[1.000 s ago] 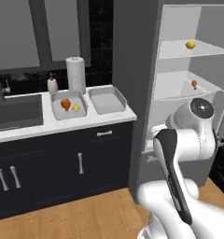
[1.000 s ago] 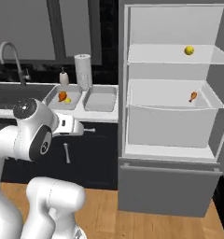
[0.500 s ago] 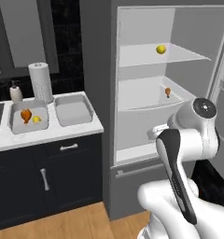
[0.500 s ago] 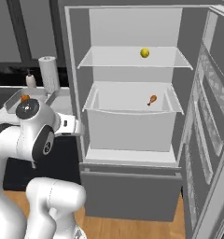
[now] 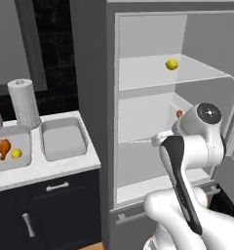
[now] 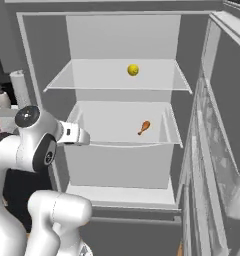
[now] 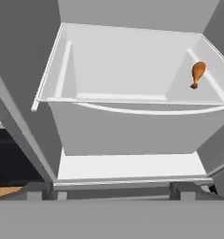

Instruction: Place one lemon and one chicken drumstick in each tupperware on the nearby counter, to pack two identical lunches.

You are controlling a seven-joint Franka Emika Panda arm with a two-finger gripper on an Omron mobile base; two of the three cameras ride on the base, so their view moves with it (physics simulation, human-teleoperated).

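The gripper (image 7: 111, 189) is held wide open and empty before the open fridge (image 6: 202, 150). A lemon (image 6: 133, 70) sits on its upper shelf, a drumstick (image 7: 197, 73) on the lower shelf; one tupperware (image 5: 64, 139) on the counter (image 5: 46, 168) is empty, another (image 5: 7, 166) holds both foods.

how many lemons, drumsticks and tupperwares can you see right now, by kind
lemons: 2, one on the upper fridge shelf, one in the left tupperware
chicken drumsticks: 2, one on the lower fridge shelf, one in the left tupperware
tupperwares: 2, the left tupperware and the empty right tupperware, both on the counter
total: 6
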